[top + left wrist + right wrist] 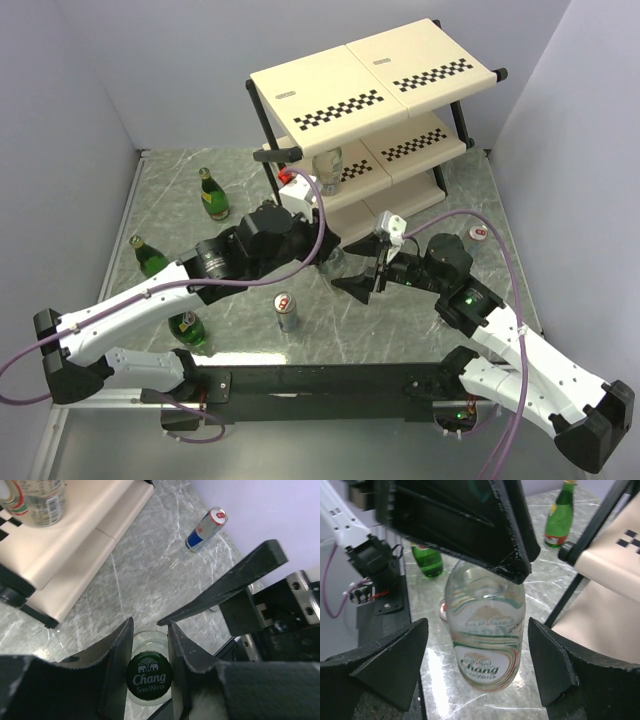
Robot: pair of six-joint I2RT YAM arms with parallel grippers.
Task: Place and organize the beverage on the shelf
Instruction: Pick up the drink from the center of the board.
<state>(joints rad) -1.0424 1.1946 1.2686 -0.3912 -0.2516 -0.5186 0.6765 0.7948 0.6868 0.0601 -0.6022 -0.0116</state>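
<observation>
A clear Chang soda-water bottle (335, 262) (485, 630) is held in the air above the marble table in front of the shelf (330, 85). My left gripper (150, 627) reaches in from the side and is shut on the bottle's neck, just under its dark green cap (148, 675). My right gripper (477, 627) (362, 275) is open. Its fingers (395, 660) stand on either side of the bottle's body, with gaps on both sides. A second clear bottle (330, 160) (35, 500) stands on the shelf's middle tier.
Three green bottles (212, 195) (150, 257) (187, 328) stand on the left of the table. One slim can (286, 312) stands near the front centre. Another can (479, 233) (206, 522) is right of the shelf. The shelf's black leg (580, 565) is close beside the bottle.
</observation>
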